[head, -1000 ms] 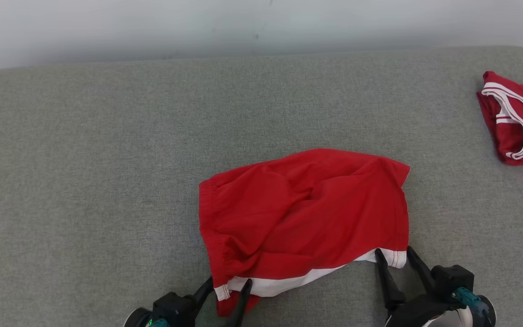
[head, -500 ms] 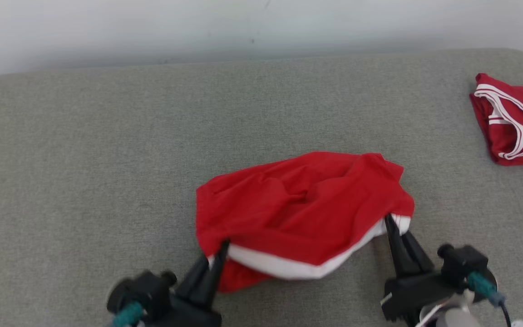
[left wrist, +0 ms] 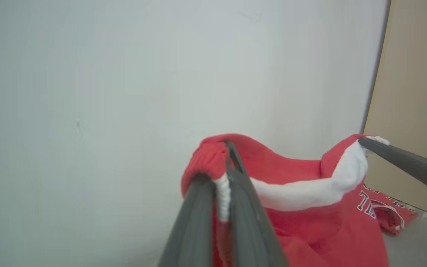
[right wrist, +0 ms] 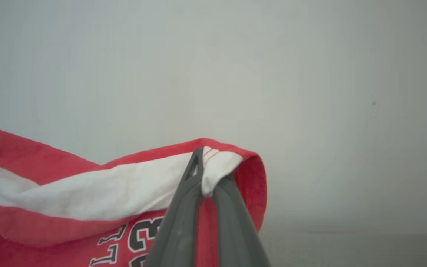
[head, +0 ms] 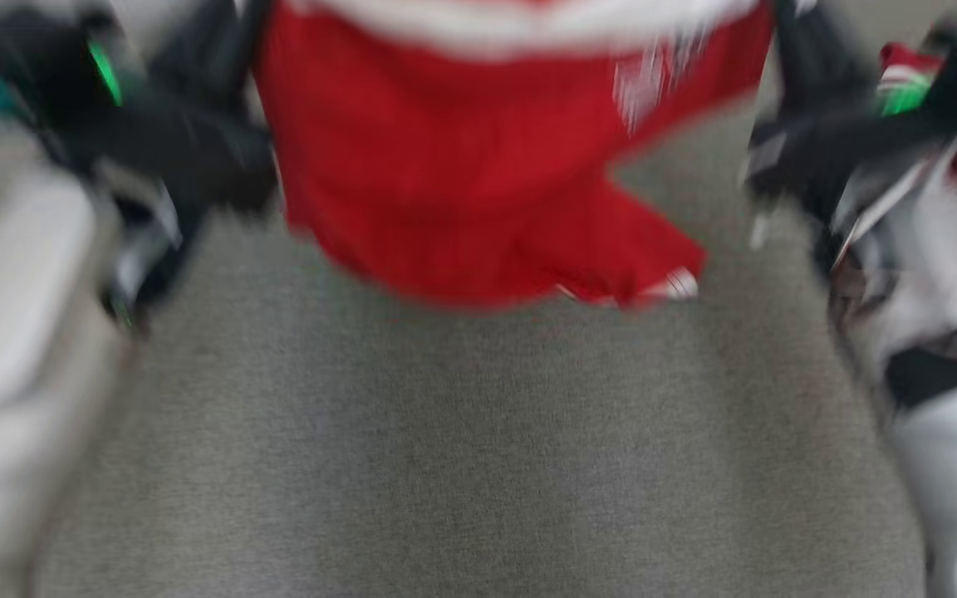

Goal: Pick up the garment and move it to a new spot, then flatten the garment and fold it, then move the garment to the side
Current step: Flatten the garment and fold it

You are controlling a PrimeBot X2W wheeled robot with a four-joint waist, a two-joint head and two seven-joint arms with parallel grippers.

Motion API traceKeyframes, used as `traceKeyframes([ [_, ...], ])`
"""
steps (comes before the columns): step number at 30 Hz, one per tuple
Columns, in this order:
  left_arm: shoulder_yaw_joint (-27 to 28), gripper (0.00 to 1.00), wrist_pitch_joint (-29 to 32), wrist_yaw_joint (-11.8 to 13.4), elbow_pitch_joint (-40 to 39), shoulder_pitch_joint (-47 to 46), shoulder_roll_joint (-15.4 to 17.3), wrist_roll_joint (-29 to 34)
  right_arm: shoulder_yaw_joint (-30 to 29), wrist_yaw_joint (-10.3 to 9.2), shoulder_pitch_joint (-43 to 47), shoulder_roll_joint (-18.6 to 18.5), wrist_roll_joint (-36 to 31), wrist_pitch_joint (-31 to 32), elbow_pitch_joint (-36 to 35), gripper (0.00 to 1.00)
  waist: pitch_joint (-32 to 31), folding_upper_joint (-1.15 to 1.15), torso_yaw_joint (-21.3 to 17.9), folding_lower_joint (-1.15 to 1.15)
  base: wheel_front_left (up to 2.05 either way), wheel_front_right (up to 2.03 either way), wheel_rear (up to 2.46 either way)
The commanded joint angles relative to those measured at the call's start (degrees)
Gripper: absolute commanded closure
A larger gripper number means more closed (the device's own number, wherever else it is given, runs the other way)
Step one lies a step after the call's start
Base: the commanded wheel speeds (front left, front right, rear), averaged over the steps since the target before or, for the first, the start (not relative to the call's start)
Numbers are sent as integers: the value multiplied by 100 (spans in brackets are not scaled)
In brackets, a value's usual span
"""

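Left gripper [left wrist: 222, 174] and right gripper [right wrist: 208, 174] are each clamped on one end of the white band of the garment [head: 462, 166]. It hangs between and below them, seemingly clear of the cushion [head: 478, 465]. The pick-up looks done; setting down, flattening, folding and moving aside remain.

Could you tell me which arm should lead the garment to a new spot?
Both together: left gripper and right gripper both pinch the garment, but a second red garment lies near the right.
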Motion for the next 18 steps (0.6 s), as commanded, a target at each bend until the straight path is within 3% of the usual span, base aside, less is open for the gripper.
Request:
traceKeyframes([
  [1, -50, 100, 110, 4, 116, -548, 68, -190, -50, -17, -501, -39, 111, 136, 82, 100, 926, -1, -108, -1, 0, 0, 0],
  [9, -379, 100, 556, 4, 1112, -3604, 368, -985, -357, -17, -3440, -100, 287, 883, 826, 100, 1917, -1, -181, -1, 0, 0, 0],
  [18, -902, 100, 677, 6, 1990, -5418, 420, -1318, -546, -17, -5344, -83, 39, 970, 1908, 100, 2247, -1, -324, -1, 0, 0, 0],
])
